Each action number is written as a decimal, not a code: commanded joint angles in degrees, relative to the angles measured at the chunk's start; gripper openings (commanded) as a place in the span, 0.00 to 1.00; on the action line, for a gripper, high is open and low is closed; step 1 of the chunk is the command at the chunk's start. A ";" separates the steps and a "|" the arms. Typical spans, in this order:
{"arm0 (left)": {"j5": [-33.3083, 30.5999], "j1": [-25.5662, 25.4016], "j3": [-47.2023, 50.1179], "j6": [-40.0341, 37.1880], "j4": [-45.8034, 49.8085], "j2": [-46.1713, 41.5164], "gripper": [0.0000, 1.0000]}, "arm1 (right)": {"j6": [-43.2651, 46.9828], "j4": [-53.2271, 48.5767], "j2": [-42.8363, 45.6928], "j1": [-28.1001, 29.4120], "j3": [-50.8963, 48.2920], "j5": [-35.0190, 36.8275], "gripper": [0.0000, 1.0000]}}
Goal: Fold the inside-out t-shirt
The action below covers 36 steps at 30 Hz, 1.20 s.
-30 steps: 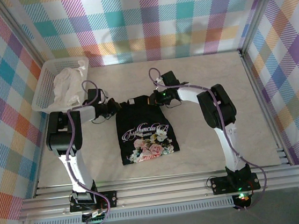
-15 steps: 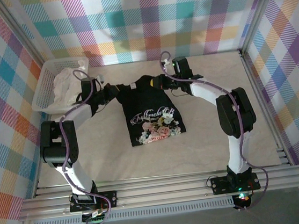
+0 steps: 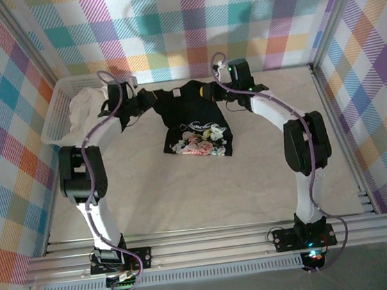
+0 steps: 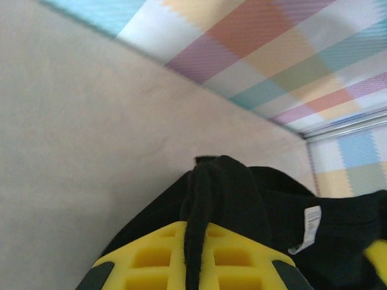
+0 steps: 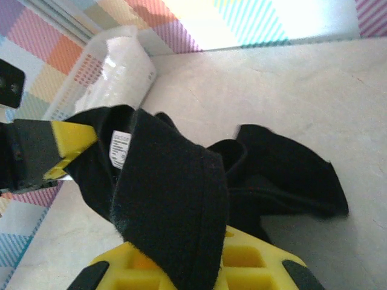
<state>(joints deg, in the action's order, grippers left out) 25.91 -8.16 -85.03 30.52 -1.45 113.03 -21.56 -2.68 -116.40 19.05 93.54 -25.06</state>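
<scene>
The black t-shirt (image 3: 193, 113) lies near the far wall, its white script and flower print facing up, its top edge lifted and stretched between both grippers. My left gripper (image 3: 148, 100) is shut on the left shoulder, and a fold of black fabric (image 4: 242, 193) runs between its yellow fingers (image 4: 151, 254). My right gripper (image 3: 210, 93) is shut on the right shoulder, where a thick flap of the shirt (image 5: 169, 187) hangs over its yellow fingers (image 5: 248, 260). A white label (image 4: 310, 225) shows inside the neck. The left gripper's yellow tip (image 5: 69, 148) appears at the left of the right wrist view.
A white basket (image 3: 55, 108) holding a white cloth (image 3: 88, 108) stands at the back left, close to the left arm. The checked far wall (image 3: 188, 40) is just behind both grippers. Bare table surface (image 3: 206, 192) stretches in front of the shirt.
Both arms have reached farther toward the back wall, pulling the shirt away from the near edge. Its lower part now lies shorter and slightly rumpled. Both grips stayed shut.
</scene>
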 commanded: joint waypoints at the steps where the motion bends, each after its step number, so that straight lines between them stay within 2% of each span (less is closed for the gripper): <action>1: -1.13 -0.55 -4.91 -1.67 2.37 4.45 0.00 | 1.51 -0.68 -3.05 -1.50 0.08 2.14 0.00; 9: 0.06 -2.16 -22.60 -1.83 2.09 18.26 0.00 | 3.50 -0.28 -7.19 -4.25 2.48 5.25 0.00; 14: -0.63 -3.50 -42.24 -3.39 7.16 30.76 0.00 | 3.66 -1.45 -9.21 -5.40 4.27 9.14 0.00; 17: -1.50 -4.16 -59.24 -3.55 14.00 41.64 0.13 | 3.89 -5.76 -12.29 -5.43 8.17 14.16 0.04; 19: -2.84 -4.08 -70.28 -2.02 18.43 48.79 0.30 | 3.73 -10.20 -15.09 -5.60 12.10 18.86 0.10; 21: -4.10 -3.70 -74.53 -0.30 20.30 51.43 0.43 | 3.38 -14.08 -18.08 -5.89 16.09 22.14 0.14; 24: -4.90 -2.83 -74.08 -0.72 24.13 49.82 0.53 | 2.76 -18.58 -22.09 -6.60 21.83 23.48 0.18; 27: -4.38 -2.95 -69.60 -4.63 32.61 44.34 0.54 | 3.43 -19.64 -24.10 -6.96 24.01 22.84 0.20; 30: -5.37 -4.17 -51.66 -7.80 34.93 32.35 0.54 | 3.80 -21.58 -25.14 -7.48 25.69 22.34 0.22; 32: -7.38 -5.08 -32.92 -7.53 28.17 21.51 0.54 | 3.68 -22.98 -25.65 -8.01 26.52 21.58 0.24; 34: -8.53 -5.91 -19.46 -6.47 22.43 13.96 0.55 | 3.63 -23.54 -25.96 -8.45 26.69 20.46 0.27; 36: -8.58 -7.01 -11.68 -6.35 19.71 10.08 0.55 | 3.96 -24.23 -26.33 -8.68 27.20 19.07 0.30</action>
<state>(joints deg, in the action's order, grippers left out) 18.68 -13.10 -104.16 25.41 24.53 130.34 -18.61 -24.01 -142.08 11.14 118.41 -4.16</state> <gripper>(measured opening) 0.548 0.291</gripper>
